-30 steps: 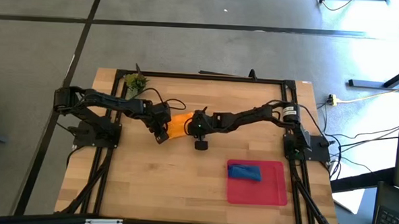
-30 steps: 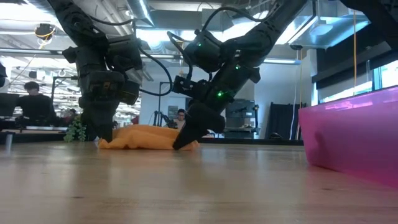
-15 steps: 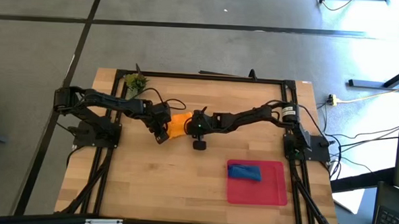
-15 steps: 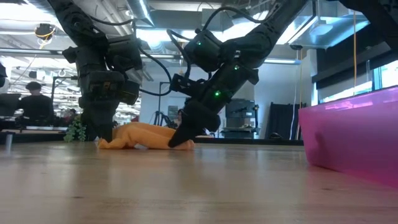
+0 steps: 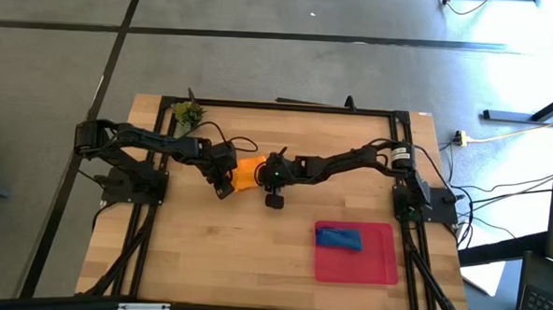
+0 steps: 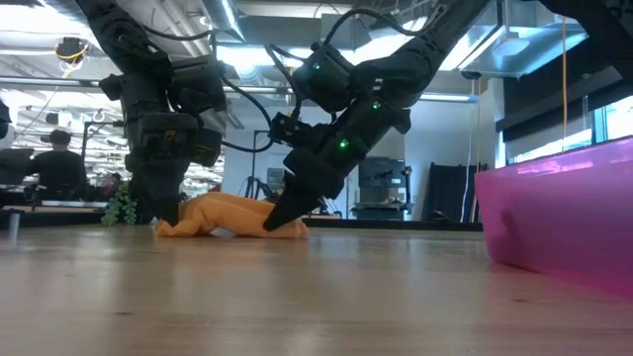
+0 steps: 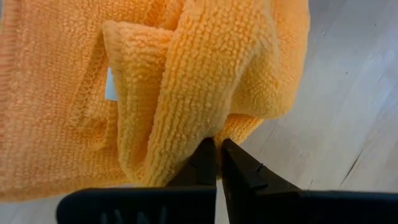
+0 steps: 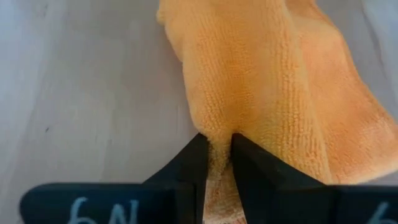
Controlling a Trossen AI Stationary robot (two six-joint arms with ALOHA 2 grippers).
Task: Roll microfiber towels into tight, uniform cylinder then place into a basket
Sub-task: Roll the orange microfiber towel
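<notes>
While pinching orange towel (image 5: 245, 171) edges | left end effector | bare wood around

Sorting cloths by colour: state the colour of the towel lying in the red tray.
Blue: the towel in the red tray shows best in the high view.

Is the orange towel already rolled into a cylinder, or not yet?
Not yet. The orange towel lies bunched in loose folds on the table, pinched by the left gripper.
</notes>
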